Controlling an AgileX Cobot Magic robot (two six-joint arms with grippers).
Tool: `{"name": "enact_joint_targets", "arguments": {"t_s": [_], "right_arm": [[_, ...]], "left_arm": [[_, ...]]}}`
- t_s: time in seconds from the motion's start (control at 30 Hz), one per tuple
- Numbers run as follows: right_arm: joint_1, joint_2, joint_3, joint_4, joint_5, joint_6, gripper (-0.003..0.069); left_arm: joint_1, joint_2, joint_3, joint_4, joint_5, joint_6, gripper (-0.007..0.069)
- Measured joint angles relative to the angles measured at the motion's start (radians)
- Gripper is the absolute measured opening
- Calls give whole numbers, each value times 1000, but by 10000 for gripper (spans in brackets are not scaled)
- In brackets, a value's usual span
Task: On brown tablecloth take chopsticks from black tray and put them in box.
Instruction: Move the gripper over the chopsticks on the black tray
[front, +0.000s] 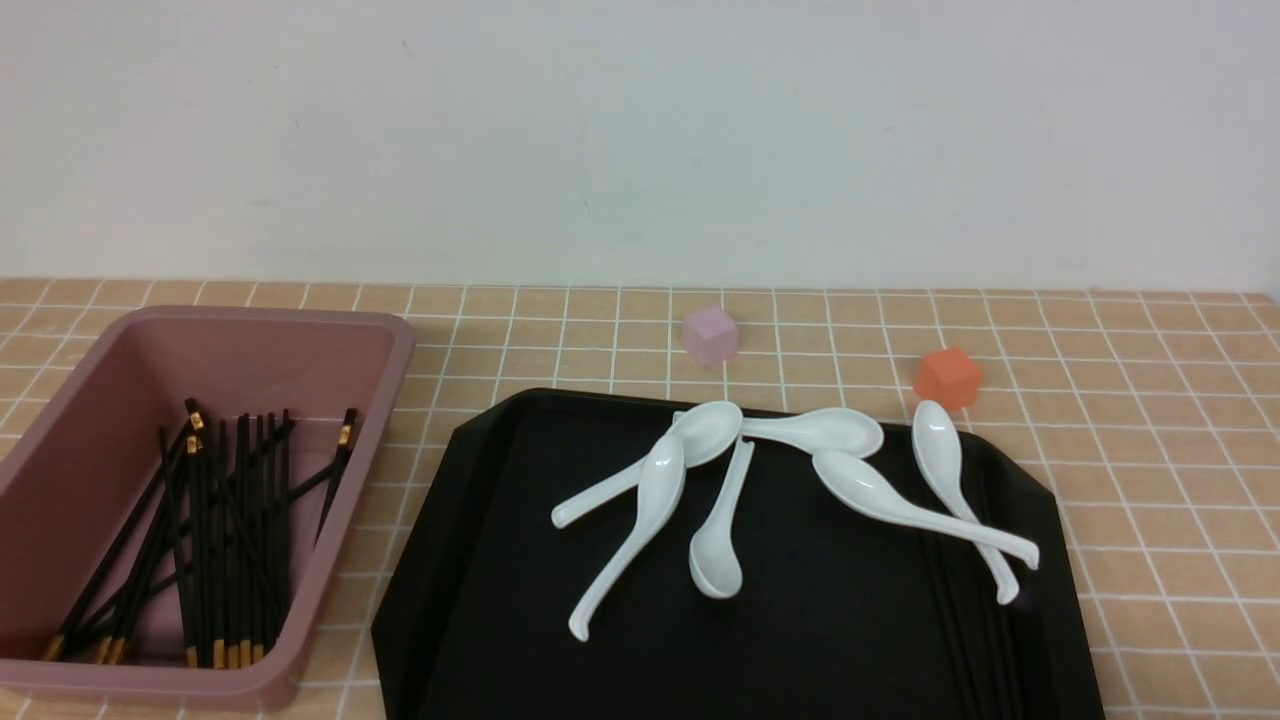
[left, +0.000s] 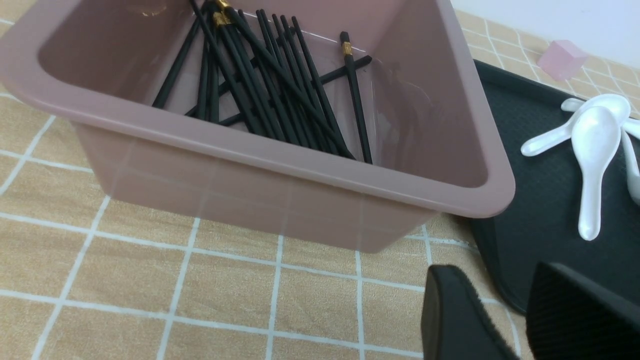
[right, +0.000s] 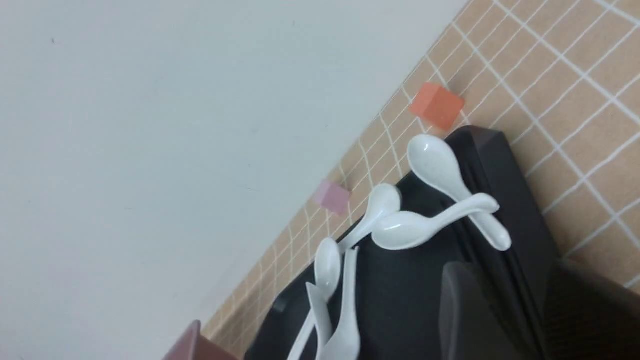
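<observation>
Hovering near the box (front: 340, 560), the left pincer (left: 492, 310) is released, its fingers parted with nothing between them; the right pincer (right: 515, 305) is likewise released and empty, short of the black tray (front: 760, 660). Many gold-banded black chopsticks (front: 245, 520) lie inside the box, some crossing others. More chopsticks (front: 1000, 640) appear to lie along the tray's right side, though black on black makes them hard to count. Six white soup spoons (front: 715, 560) rest in the tray, two crossing over those sticks. Beyond the tray, a pink cube (front: 710, 336) and an orange cube (front: 948, 379) sit on the brown tablecloth (front: 1180, 480).
</observation>
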Motion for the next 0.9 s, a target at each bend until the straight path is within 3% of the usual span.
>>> {"name": "enact_joint_targets", "arguments": {"t_s": [0.13, 0.3, 0.33, 0.4, 0.63, 0.8, 0.9], "right_arm": [[0, 0, -48, 6, 57, -72, 202], [0, 97, -316, -13, 131, -422, 10], [0, 126, -349, -13, 147, -445, -2], [0, 234, -454, -17, 221, -534, -10], [0, 766, -666, -15, 698, -643, 2], [23, 1033, -675, 104, 775, -851, 7], [120, 1148, -684, 182, 712, -927, 14]], "left_arm": [[0, 0, 0, 0, 0, 0, 239], [0, 0, 0, 0, 0, 0, 239], [0, 0, 0, 0, 0, 0, 239], [0, 0, 0, 0, 0, 0, 239], [0, 0, 0, 0, 0, 0, 239], [0, 0, 0, 0, 0, 0, 239], [0, 0, 0, 0, 0, 0, 239]]}}
